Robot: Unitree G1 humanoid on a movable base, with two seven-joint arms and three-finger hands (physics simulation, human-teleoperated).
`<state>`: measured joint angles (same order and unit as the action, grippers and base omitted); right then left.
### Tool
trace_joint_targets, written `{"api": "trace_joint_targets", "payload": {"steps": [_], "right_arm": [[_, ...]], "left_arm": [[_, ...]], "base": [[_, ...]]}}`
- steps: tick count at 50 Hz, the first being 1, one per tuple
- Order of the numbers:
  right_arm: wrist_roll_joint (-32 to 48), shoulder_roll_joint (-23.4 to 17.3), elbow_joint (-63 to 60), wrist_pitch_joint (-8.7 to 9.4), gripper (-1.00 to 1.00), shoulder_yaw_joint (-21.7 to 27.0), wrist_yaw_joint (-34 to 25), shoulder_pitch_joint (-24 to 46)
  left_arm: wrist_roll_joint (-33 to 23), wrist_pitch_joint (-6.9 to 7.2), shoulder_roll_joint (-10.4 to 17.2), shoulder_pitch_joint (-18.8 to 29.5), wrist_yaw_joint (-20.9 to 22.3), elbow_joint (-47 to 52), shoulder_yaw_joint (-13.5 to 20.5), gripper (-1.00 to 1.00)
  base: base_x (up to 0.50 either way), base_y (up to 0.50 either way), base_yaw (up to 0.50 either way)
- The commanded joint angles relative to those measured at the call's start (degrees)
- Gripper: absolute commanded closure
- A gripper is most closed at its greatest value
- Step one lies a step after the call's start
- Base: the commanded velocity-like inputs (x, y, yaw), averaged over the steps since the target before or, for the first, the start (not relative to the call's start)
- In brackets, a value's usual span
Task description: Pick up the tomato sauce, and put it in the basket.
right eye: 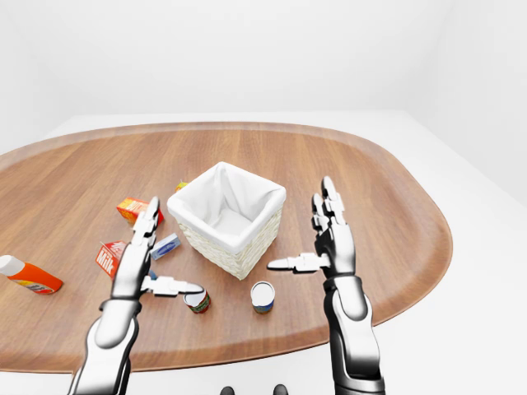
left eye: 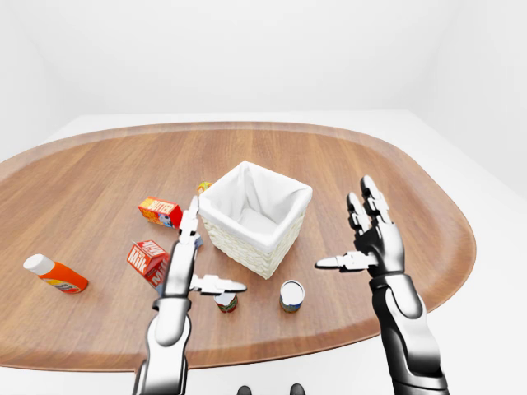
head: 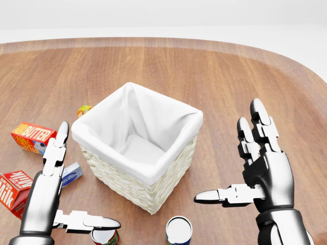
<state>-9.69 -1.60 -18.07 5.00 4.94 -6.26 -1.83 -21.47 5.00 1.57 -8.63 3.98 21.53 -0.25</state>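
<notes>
On the big brown wooden table (left eye: 99, 189) with round corners, a white woven basket (head: 137, 148) with a white cloth inside is sitting near the middle. White floor and plain white walls are going all around the table.

Just below the basket in the head view, two small cans are standing up. The can with the red label, the tomato sauce (left eye: 226, 302), is sitting on the table below the basket's left corner, not inside the basket. The can with the blue label (left eye: 291, 295) is standing to its right, below the basket's bottom corner.

The left hand (head: 48, 191) is hanging to the left of the basket with its fingers spread wide and holding nothing. Its thumb is reaching out just over the tomato sauce can. The right hand (head: 258, 168) is hanging to the right of the basket, also spread wide and holding nothing.

Left of the basket, a butter box (left eye: 160, 211) and a milk carton (left eye: 146, 257) are lying on the wood. A small blue and white pack (head: 71, 174) is lying close to the basket's left wall. A small orange thing (head: 84, 109) is peeking out by the basket's top left side. Far to the left of the basket, an orange bottle with a white cap (left eye: 54, 274) is lying on its side.
</notes>
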Motion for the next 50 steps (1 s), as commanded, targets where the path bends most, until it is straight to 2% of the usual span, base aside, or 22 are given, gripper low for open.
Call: {"api": "trace_joint_targets", "payload": {"steps": [1,10,26,38,50], "right_arm": [[0.23,0.06,0.49,0.00,-1.00,-0.18,-0.06,-0.12],[0.29,0.02,0.89,0.00,-1.00,-0.16,-0.01,0.13],[0.38,0.02,0.62,0.00,-1.00,-0.17,-0.02,0.04],[0.70,0.11,1.67,0.00,-1.00,-0.45,-0.07,0.02],[0.62,0.03,1.22,0.00,-1.00,-0.30,0.08,0.15]], "left_arm": [[-2.57,0.00,0.04,-0.62,0.57,0.71,-0.24,-0.97],[-5.65,0.00,0.16,-1.47,0.90,1.69,-0.57,-0.97],[-7.35,0.00,0.26,-2.76,1.79,1.88,0.10,-0.98],[-9.66,0.00,0.18,-2.68,1.72,-0.17,-0.71,-0.98],[-9.66,0.00,0.26,-1.79,0.67,-3.82,-1.08,-0.98]], "base": [[0.00,0.00,0.00],[0.00,0.00,0.00],[0.00,0.00,0.00],[0.00,0.00,0.00],[0.00,0.00,0.00]]}}
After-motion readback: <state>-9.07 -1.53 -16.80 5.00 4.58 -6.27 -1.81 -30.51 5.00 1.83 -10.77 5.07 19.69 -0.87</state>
